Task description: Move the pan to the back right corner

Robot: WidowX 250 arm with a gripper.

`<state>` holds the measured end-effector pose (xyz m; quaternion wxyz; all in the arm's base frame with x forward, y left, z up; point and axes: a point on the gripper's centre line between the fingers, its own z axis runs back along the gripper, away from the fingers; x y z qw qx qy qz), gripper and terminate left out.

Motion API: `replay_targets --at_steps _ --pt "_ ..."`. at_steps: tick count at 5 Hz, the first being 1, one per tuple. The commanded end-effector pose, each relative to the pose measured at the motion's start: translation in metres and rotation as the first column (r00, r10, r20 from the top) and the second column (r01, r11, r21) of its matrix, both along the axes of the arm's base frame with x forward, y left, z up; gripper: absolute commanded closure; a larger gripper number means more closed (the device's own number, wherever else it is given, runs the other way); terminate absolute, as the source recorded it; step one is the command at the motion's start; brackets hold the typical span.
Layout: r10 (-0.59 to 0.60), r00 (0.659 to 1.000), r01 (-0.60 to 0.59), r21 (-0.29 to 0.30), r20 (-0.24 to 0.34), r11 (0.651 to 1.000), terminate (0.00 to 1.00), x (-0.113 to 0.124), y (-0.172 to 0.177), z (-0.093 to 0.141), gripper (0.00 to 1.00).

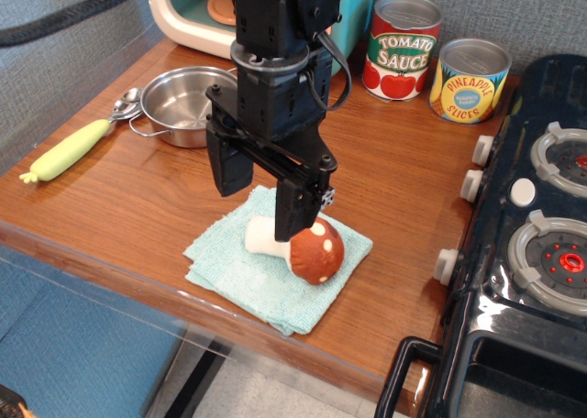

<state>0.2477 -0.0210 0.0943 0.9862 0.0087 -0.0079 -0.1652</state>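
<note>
On the brown wood-grain tabletop we see the pan, a small shiny steel bowl with wire loop handles, sitting toward the back left, its bowl holding nothing that we can make out. Just beside its left rim lies a metal spoon with a yellow-green handle, the spoon's bowl touching or nearly touching the pan's edge. We find the gripper hanging in front of the pan, above a light blue cloth near the front edge; its two black fingers stand apart with clear space between them and grip nothing. One finger reaches down just in front of a toy mushroom with a brown cap and white stem, which lies on its side on the cloth; whether finger and mushroom touch we cannot tell. At the back of the table stand a tomato sauce can and a pineapple slices can, close together. To the right we see a black stove with grey burner rings, and behind the arm a teal and cream toy appliance.
</note>
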Motion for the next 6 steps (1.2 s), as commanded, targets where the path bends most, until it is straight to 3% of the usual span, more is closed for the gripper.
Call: replay_targets --at_steps 1,4,6 --pt "0.0 1.0 0.0 0.0 0.0 1.0 0.0 0.0 0.0 0.0 0.0" --pt "0.208 0.977 -0.209 0.024 0.056 0.978 0.0 0.093 0.077 -0.001 0.0" --pt "0.316 0.949 -0.316 0.078 0.014 0.945 0.0 0.121 0.123 -0.026 0.0"
